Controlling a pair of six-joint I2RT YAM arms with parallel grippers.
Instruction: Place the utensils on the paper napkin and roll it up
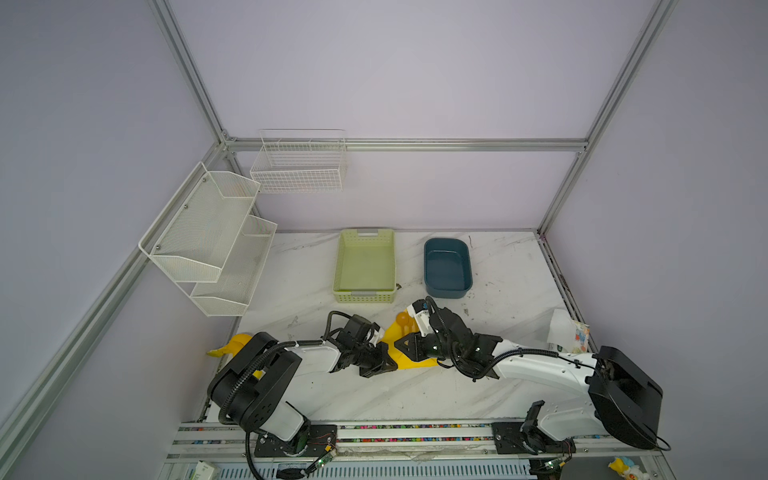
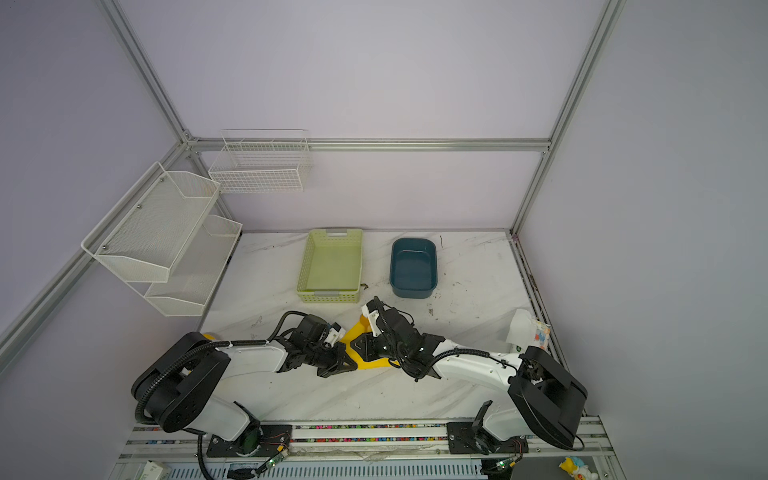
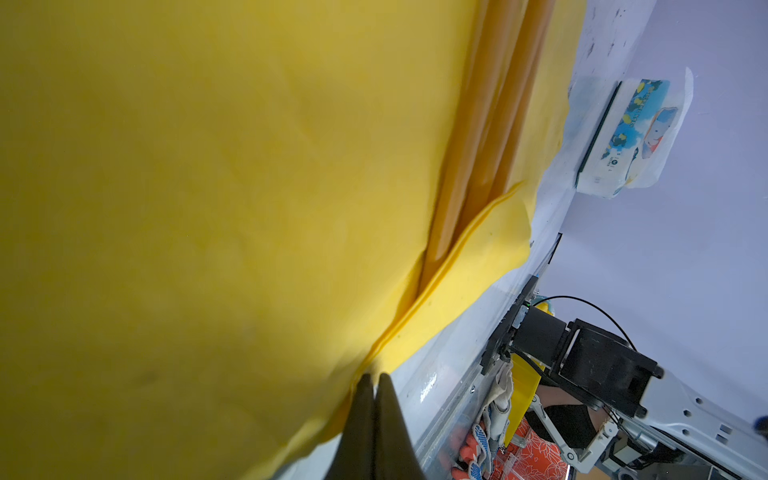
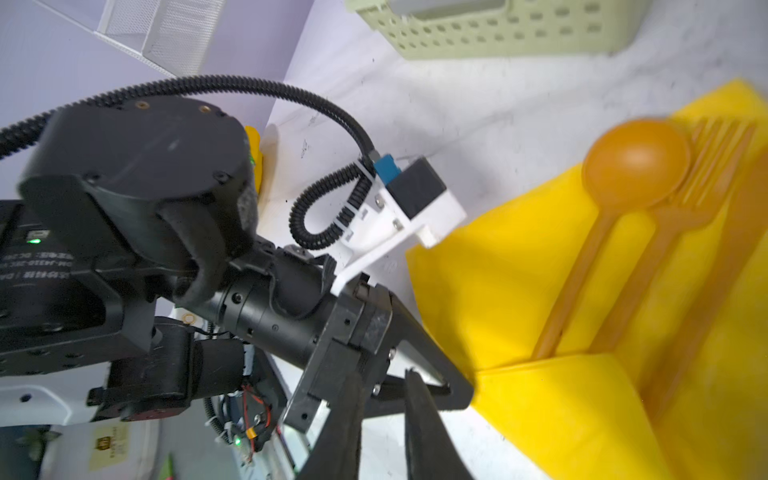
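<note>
The yellow paper napkin [image 1: 415, 362] [image 2: 366, 362] lies mid-table between both grippers. On it rest the orange utensils: spoon [image 4: 636, 162], fork [image 4: 715, 166] and knife [image 4: 731, 266], side by side. A flap of the napkin [image 4: 561, 415] is folded over their handles [image 3: 490, 124]. My left gripper [image 3: 375, 380] [image 1: 392, 365] is shut, pinching the napkin's [image 3: 208, 208] folded edge. My right gripper [image 4: 384, 384] [image 1: 397, 345] is moving high above the napkin's left part. Its jaws stand slightly apart, with nothing between them. In both top views the arms hide most of the utensils; only the spoon bowl [image 1: 402, 318] shows.
A green basket [image 1: 365, 296] and a dark blue tub [image 1: 449, 293] stand behind the napkin. White mesh shelves [image 1: 208, 241] hang on the left wall. A wipes pack [image 1: 569, 332] lies at the right edge, and a yellow banana toy [image 1: 232, 347] sits by the left arm's base.
</note>
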